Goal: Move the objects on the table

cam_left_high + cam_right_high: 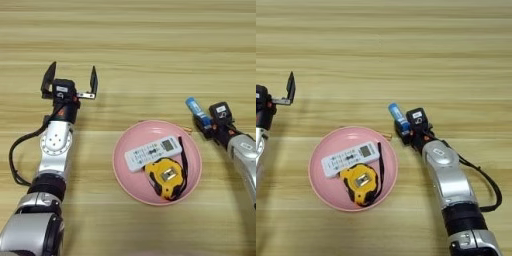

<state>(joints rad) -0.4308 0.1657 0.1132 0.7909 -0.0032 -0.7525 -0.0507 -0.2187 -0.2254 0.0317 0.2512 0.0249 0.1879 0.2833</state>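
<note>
Right now the right gripper [402, 126] grasps the blue-and-white tube [397, 115] right of the pink plate [123, 150]; the left gripper [70, 80], far left, is spread wide.

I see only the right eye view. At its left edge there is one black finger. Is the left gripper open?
Observer: Yes. The left gripper is open, with its two fingers wide apart.
Operator: Does it hold something?
Observer: No. Nothing is between the fingers. It is over bare table, up and left of the plate.
Operator: Is anything beside that arm?
Observer: A black cable loops on the arm's left side.
</note>
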